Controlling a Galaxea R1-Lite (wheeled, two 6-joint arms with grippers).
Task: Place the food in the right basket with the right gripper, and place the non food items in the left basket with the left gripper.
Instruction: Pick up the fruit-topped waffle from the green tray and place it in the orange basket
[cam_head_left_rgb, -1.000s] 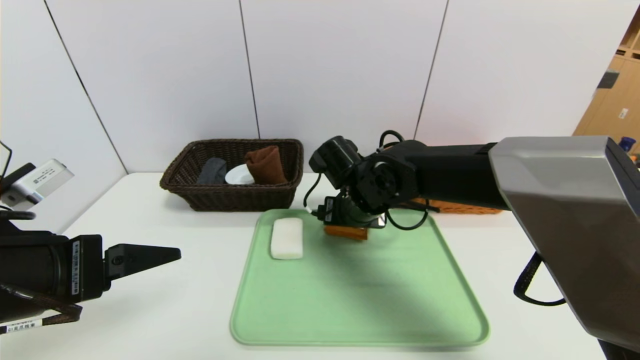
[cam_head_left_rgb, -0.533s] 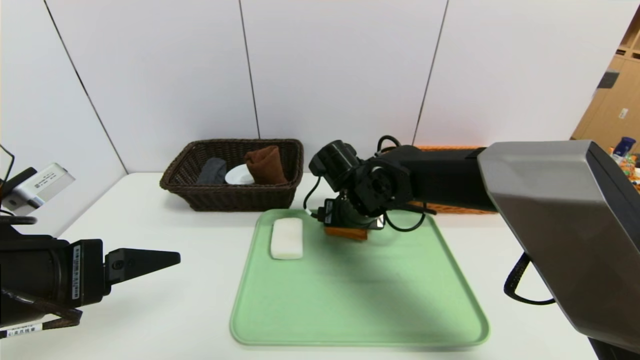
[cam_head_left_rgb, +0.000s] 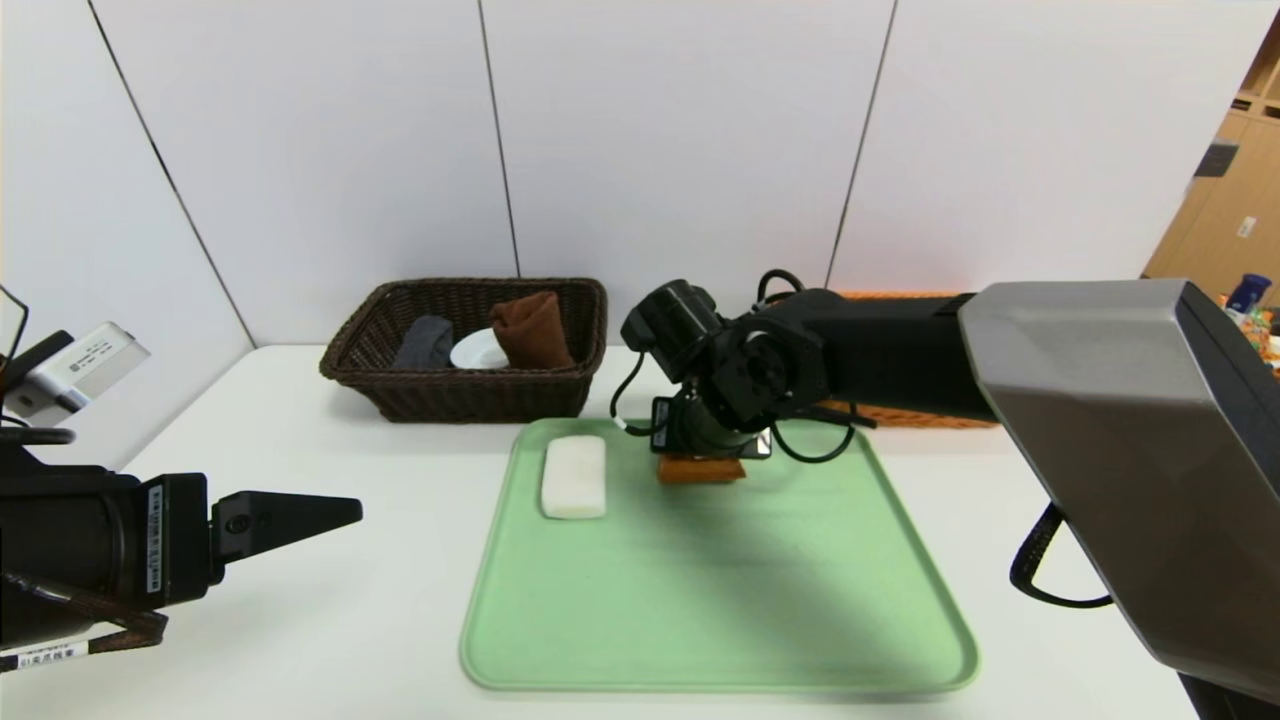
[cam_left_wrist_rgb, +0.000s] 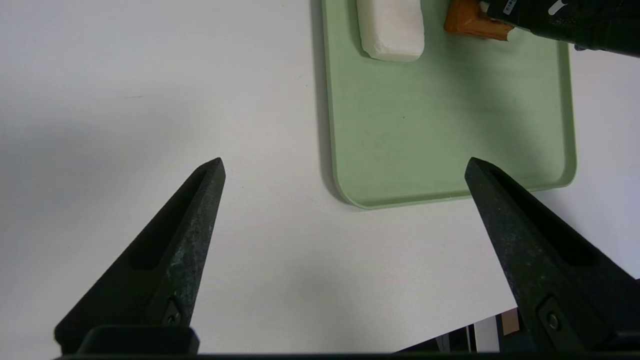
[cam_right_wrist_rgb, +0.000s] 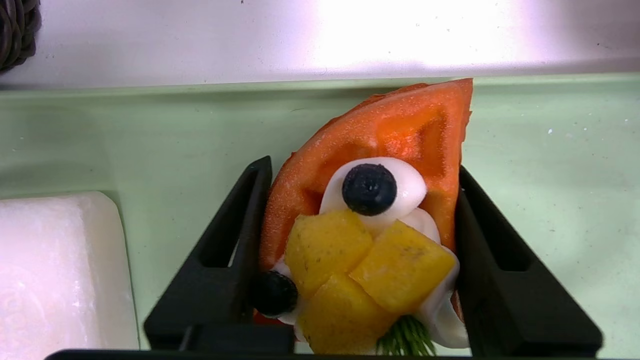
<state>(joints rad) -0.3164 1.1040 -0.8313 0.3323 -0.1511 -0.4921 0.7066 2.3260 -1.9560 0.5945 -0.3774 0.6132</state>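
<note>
On green tray (cam_head_left_rgb: 720, 600), right tool (cam_right_wrist_rgb: 357, 250) clamps toy waffle (cam_right_wrist_rgb: 380, 150), food bound for orange basket (cam_head_left_rgb: 900, 415); left tool (cam_left_wrist_rgb: 345, 210) parked over counter (cam_head_left_rgb: 300, 620), jaws wide, empty.

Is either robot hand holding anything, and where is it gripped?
The right hand grips the toy waffle by its two opposite side edges. The left hand holds nothing.
</note>
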